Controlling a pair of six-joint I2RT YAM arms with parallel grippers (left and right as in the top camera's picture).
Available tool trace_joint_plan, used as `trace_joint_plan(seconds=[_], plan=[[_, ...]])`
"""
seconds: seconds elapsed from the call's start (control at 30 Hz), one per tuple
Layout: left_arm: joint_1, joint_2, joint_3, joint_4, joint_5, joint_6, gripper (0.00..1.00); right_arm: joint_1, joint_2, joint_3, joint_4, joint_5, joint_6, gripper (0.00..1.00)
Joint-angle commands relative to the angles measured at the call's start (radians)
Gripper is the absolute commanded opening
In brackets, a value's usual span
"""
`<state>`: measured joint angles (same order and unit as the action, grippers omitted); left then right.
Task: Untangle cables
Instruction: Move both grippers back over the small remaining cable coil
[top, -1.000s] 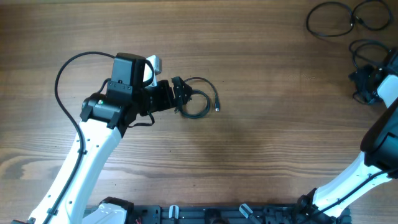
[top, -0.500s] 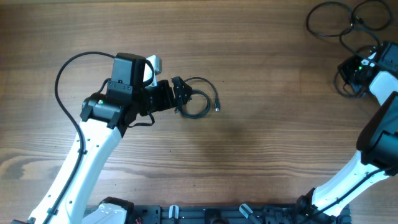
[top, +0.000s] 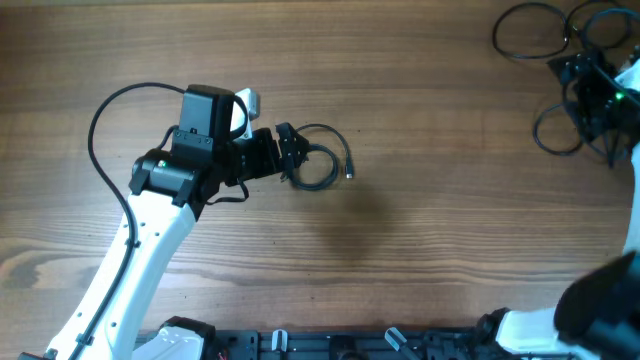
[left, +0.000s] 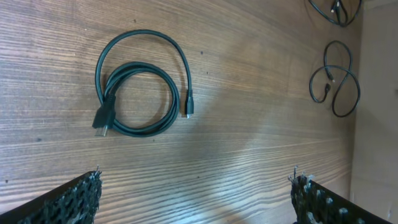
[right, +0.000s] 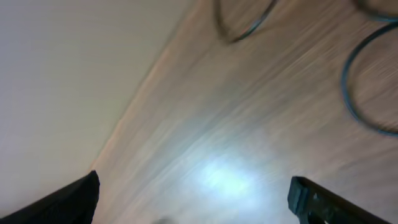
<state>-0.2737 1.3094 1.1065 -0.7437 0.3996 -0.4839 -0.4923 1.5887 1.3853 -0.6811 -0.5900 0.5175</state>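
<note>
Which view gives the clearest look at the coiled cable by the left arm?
Left wrist: the coiled cable lies whole and unobstructed, both plug ends visible. Overhead shows it small, partly hidden under the left pincer. Right wrist does not show it.

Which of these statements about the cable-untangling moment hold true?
1. A coiled cable lies flat on the table under the left tool. True.
2. The left tool is shut on that cable. False: its fingers stand wide apart and the cable lies free.
3. The other cables lie at the table's far right corner. True.
4. The right tool grips a cable. False: the blurred right wrist view shows nothing between its spread fingers.
</note>
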Motion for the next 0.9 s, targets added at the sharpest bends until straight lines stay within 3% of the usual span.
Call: trace_joint_plan(seconds=[0.0,0.1,0.2,0.3,0.37,0.5,0.7,0.87], plan=[[0.013,0.003,0.009,-0.012,-0.078,-0.123,1.0,0.065,-0.095,0.011,-0.165,-0.197,-0.186,1.0],[0.091,0.003,0.009,-0.048,-0.132,-0.161,1.0,0.24,-0.089,-0.004,-0.308,-0.193,-0.283,1.0],[0.217,0.016,0.009,-0.101,-0.139,-0.159,1.0,0.458,-0.089,-0.05,-0.246,-0.18,-0.25,1.0],[0.287,0.045,0.009,-0.179,-0.139,-0.152,1.0,0.669,-0.089,-0.058,-0.18,0.079,0.05,1.0],[0.287,0.049,0.009,-0.206,-0.139,-0.153,1.0,0.776,-0.079,-0.058,-0.136,0.197,0.176,1.0],[0.287,0.048,0.009,-0.216,-0.139,-0.153,1.0,0.988,-0.015,-0.058,-0.001,0.262,0.245,1.0],[0.287,0.049,0.009,-0.249,-0.139,-0.151,1.0,1.051,0.085,-0.058,0.014,0.334,0.244,1.0],[0.217,0.049,0.009,-0.272,-0.131,-0.044,1.0,1.051,0.101,-0.058,0.014,0.499,0.244,1.0]])
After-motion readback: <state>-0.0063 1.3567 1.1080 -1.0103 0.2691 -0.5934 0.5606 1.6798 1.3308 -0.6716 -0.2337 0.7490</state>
